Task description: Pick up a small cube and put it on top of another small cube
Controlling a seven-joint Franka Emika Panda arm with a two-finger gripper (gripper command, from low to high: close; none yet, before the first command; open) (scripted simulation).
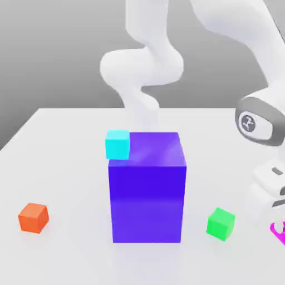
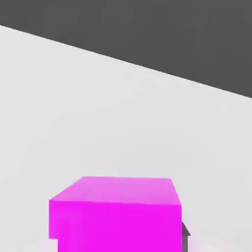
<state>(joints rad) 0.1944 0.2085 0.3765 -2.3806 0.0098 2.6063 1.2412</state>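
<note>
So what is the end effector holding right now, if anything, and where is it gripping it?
The end effector is shut on the magenta cube, gripping it by two opposite side faces, at the exterior view's right edge beside the green cube.

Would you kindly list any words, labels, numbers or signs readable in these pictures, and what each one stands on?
No readable words or numbers anywhere.
Round dark emblem on the white robot arm's wrist joint: a pale mark, too blurred to read.
Small magenta-pink cube, small green cube, small orange cube, small cyan cube, big blue-violet block: plain faces, no markings.
</note>
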